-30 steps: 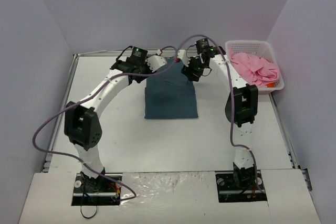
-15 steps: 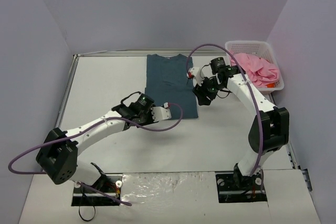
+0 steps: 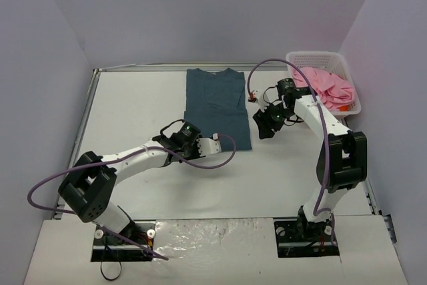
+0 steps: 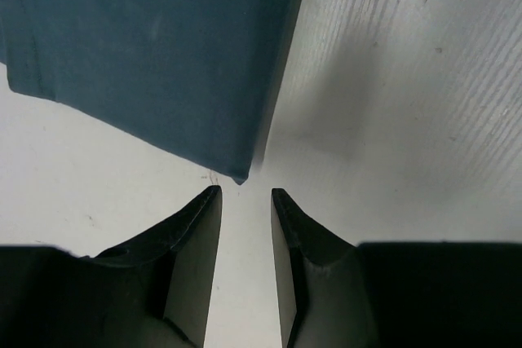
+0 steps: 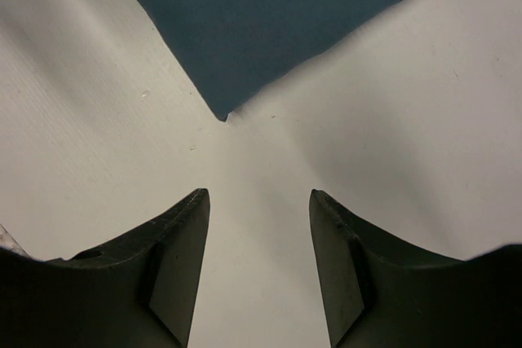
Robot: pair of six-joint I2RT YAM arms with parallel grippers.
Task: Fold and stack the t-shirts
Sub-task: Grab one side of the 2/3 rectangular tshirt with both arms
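so, going left to right: the left gripper sits low over the white table, right at the near hem of the teal t-shirt, roughly 7 o'clock from the shirt's middle. in the left wrist view its fingers stand apart with a narrow gap, and there's only bare table between them. a corner of the shirt lies just ahead of the tips at 12 o'clock, close, but the cloth isn't in the gap.

the teal t-shirt itself lies flat in the middle of the table as a long rectangle running from 12 to 6 o'clock, with the neck end toward the far edge. you can see doubled layers along its edge in the left wrist view.

the right gripper hangs just off the shirt's right edge, around 4 o'clock from the shirt's middle. its fingers are spread wider than the left ones and aren't pinching anything. another corner of the teal cloth points at them from 12 o'clock, with a strip of table between the corner and the tips.

over at the far right, about 2 o'clock on the table, the pink t-shirt is bunched up in the white basket, spilling a bit over the near rim. it's well apart from both grippers.
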